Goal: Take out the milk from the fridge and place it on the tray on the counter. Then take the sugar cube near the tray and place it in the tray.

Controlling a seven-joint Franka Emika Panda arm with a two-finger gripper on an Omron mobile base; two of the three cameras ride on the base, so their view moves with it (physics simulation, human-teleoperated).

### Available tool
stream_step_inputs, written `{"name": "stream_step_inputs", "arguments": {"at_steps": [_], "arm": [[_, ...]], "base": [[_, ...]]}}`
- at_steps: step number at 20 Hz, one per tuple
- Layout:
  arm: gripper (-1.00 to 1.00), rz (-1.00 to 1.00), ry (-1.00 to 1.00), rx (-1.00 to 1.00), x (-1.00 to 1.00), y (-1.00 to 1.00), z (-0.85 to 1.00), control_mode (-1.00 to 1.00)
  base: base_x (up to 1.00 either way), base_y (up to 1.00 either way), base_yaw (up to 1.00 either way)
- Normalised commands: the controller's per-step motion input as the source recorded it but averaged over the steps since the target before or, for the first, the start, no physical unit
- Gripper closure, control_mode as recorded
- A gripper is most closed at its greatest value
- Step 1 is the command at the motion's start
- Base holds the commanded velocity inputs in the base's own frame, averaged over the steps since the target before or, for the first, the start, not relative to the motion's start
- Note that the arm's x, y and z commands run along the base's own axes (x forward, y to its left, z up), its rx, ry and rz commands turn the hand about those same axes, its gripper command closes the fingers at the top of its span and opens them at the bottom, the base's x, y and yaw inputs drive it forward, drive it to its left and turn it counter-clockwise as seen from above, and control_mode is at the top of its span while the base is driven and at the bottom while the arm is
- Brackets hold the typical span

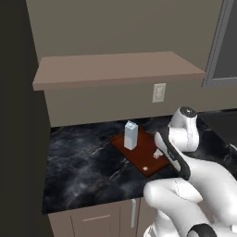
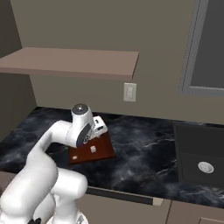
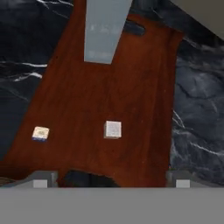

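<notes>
The milk carton [image 1: 131,134] stands upright on the tray [image 1: 147,156], toward the tray's far end, its gabled top up. In the hand view it rises from the tray's upper part as a pale grey-white slab [image 3: 106,30], just beside the tray's dark handle cut-out [image 3: 134,28]. The reddish-brown tray [image 3: 87,109] lies flat on the black marble surface [image 1: 83,166], set at an angle to the surface's front edge and nearer its middle than its corners.

The sugar cube [image 3: 113,129] sits inside the tray, on its bare middle, well apart from the carton; from the right base view it shows as a tiny white block [image 2: 93,149]. A second small block with a tan top and a blue lower edge [image 3: 40,133] lies near the tray's left edge in the hand view, and close to the tray's near corner from the side [image 1: 146,168].

The hand [image 3: 111,181] hangs above the tray's near end, fingers spread wide with nothing between them; one fingertip [image 3: 40,180] shows at the left and one at the right of that view.

A wall outlet [image 1: 159,93] sits on the beige wall under a brown shelf [image 1: 115,68].
</notes>
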Motion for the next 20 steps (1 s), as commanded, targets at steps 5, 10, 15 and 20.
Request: {"name": "stream_step_inputs", "arguments": {"at_steps": [5,10,15,20], "arm": [[-1.0,-0.07,-0.14,0.06,-0.61,-0.14,0.89,-1.0],[-1.0,-0.18,-0.01,0.02,-0.79,-0.22,1.0,-1.0],[-1.0,-0.17,0.05,0.09,-1.0,-0.18,1.0,-1.0],[-1.0,-0.02,0.05,0.17,-0.99,-0.08,1.0,-1.0]], "base": [[0.0,0.0,0.0],[0.0,0.0,0.0],[0.0,0.0,0.0],[0.0,0.0,0.0]]}}
